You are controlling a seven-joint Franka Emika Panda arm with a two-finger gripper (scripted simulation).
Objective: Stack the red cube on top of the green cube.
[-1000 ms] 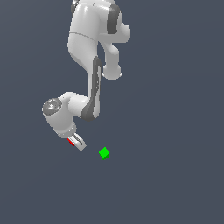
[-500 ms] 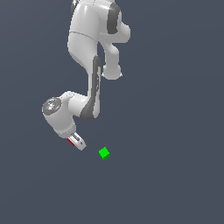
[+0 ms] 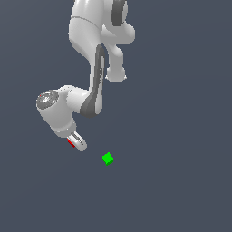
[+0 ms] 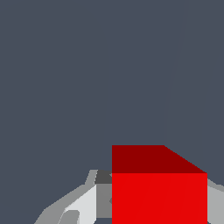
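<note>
Currently, exterior view: tool (image 3: 78,144) seen low over table (image 3: 181,190), red cube (image 3: 70,142) partly visible at fingers, mostly hidden by them. Green cube (image 3: 108,158) seen resting on table, near tool, toward exterior view's right, apart from it. Wrist view: red cube (image 4: 159,192) seen clamped between fingers (image 4: 83,203); green cube not seen.

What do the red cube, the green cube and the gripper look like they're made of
Red cube: flat, matte, untextured colour, perhaps plastic or painted; the render leaves it open. Green cube: same plain matte look. Gripper: smooth white and grey shells with soft shading, likely moulded plastic or painted metal.
</note>
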